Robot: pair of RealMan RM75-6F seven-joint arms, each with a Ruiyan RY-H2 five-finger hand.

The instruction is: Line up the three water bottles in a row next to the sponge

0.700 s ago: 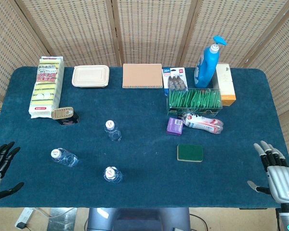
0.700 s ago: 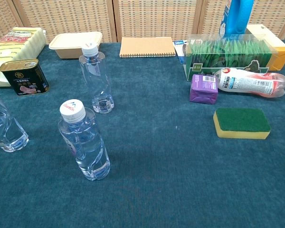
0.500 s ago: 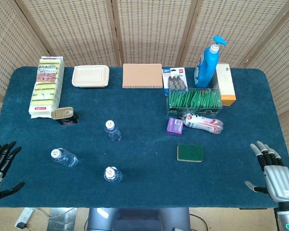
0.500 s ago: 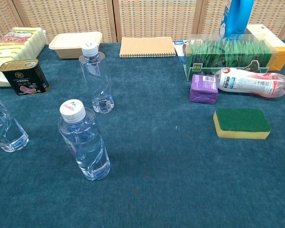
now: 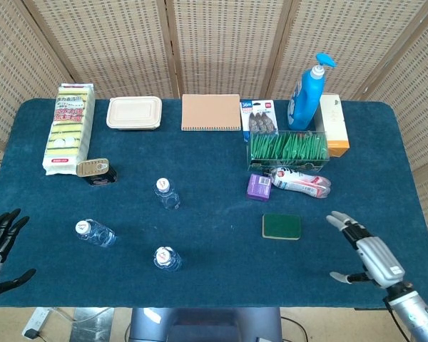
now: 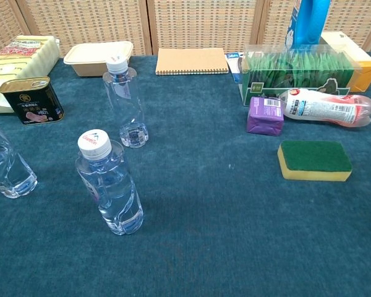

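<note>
Three water bottles stand upright and apart in the lower left of the head view: far bottle (image 5: 166, 192), left bottle (image 5: 94, 232), near bottle (image 5: 167, 258). The sponge (image 5: 282, 226) lies right of centre, well apart from them. Right hand (image 5: 367, 251), fingers spread and empty, sits lower right of the sponge. Left hand (image 5: 0, 242), fingers spread and empty, sits at the lower left edge.

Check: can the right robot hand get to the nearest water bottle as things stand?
Probably yes, but it's a long reach. The right robot hand is open, right of the sponge; the nearest water bottle stands upright across bare blue cloth, nothing between. The left robot hand looks somewhat nearer.
</note>
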